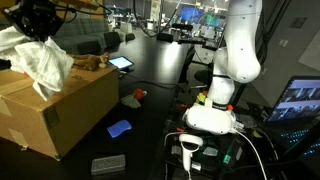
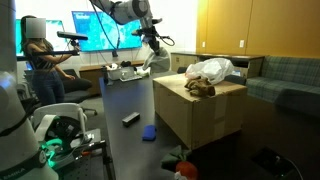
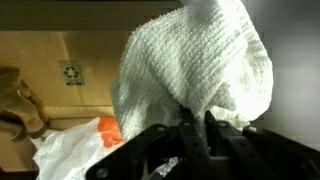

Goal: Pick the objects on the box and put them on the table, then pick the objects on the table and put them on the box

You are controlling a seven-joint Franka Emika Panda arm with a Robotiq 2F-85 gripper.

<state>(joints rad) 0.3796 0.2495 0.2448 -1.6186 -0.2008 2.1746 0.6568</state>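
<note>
My gripper (image 3: 195, 116) is shut on the large white cloth (image 3: 200, 60), which bunches up above the fingers in the wrist view. In an exterior view the gripper (image 2: 150, 45) hangs past the far corner of the box (image 2: 200, 115), with the cloth (image 2: 155, 61) dangling from it. On the box top lie the white-and-orange plastic bag (image 2: 212, 70) (image 3: 70, 148) and the brown lump (image 2: 200, 88) (image 1: 90, 62). The blue pad (image 1: 120, 128), the dark grey slab (image 1: 108, 163) and the small red-green toy (image 1: 138, 96) lie on the black table (image 1: 160, 70).
The arm's white base (image 1: 215, 110) stands at the table's near side among cables. A tablet (image 1: 121, 63) lies on the table behind the box. A person (image 2: 40, 60) stands by monitors in the background. A couch (image 2: 285, 75) runs along the wall.
</note>
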